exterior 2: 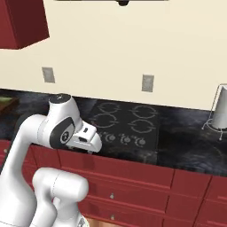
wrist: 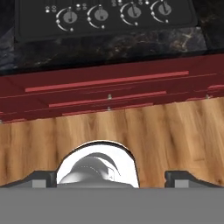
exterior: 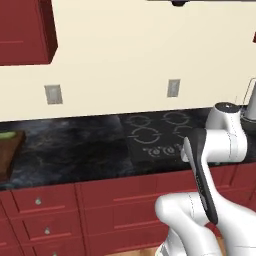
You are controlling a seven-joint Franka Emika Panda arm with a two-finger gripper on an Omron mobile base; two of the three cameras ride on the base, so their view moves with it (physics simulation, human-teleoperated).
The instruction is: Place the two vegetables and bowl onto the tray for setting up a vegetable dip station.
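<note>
Brown tray point(exterior: 9, 152) cut off at counter's point(exterior: 75, 150) left edge, contents unclear, gripper point(wrist: 111, 177) spread wide, grasping nothing

cooktop point(exterior: 157, 134) on counter point(exterior: 75, 145), drawers point(exterior: 45, 215) below

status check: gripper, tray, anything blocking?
Gripper open, empty, pointing down over the cabinet front. Tray at far left of counter, something green on it. Nothing in the way.
</note>
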